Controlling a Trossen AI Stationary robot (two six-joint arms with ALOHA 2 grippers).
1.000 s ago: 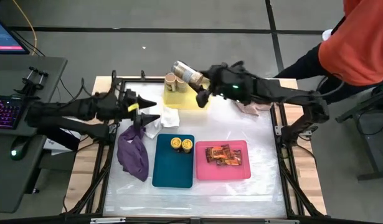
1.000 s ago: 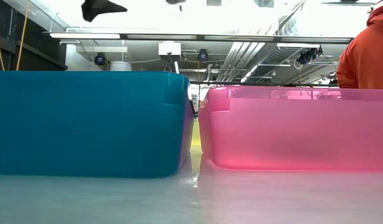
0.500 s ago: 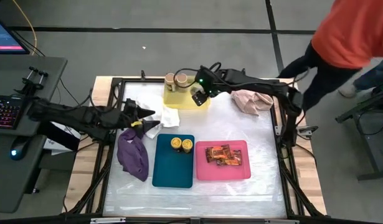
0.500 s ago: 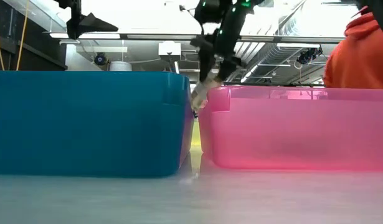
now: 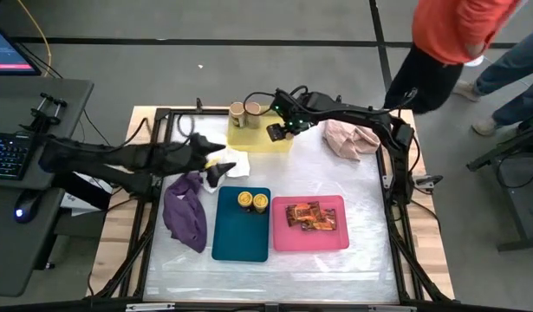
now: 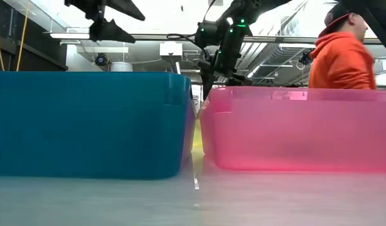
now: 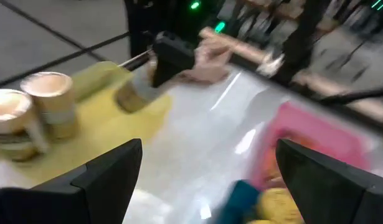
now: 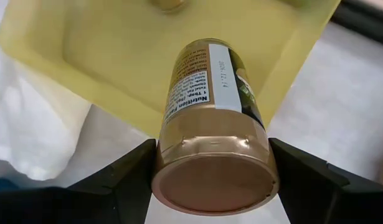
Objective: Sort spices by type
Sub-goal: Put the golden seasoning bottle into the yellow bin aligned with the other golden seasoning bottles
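While gripping: my right hand [image 5: 281,132] pinches a tan-lidded jar [image 8: 211,152] between both fingers, its lid end toward my wrist camera.
Jar position: over the near edge of the yellow tray [image 5: 249,139], tilted.
Other tan jars: two tan-lidded jars [image 5: 244,110] upright at the tray's far left corner.
Left hand: my left hand [image 5: 216,161] is spread wide and holds nothing, over the white cloth [image 5: 233,162], beside the purple cloth [image 5: 186,212].
Yellow-lid jars: two yellow-lidded jars [image 5: 253,201] side by side in the teal tray [image 5: 240,236].
Packets: orange-red foil packets [image 5: 307,217] in the pink tray [image 5: 311,238].
Pink cloth [image 5: 351,137]: on the worktop [image 5: 353,264] right of the yellow tray.
Person [image 6: 341,53]: orange hoodie, beyond the worktop.
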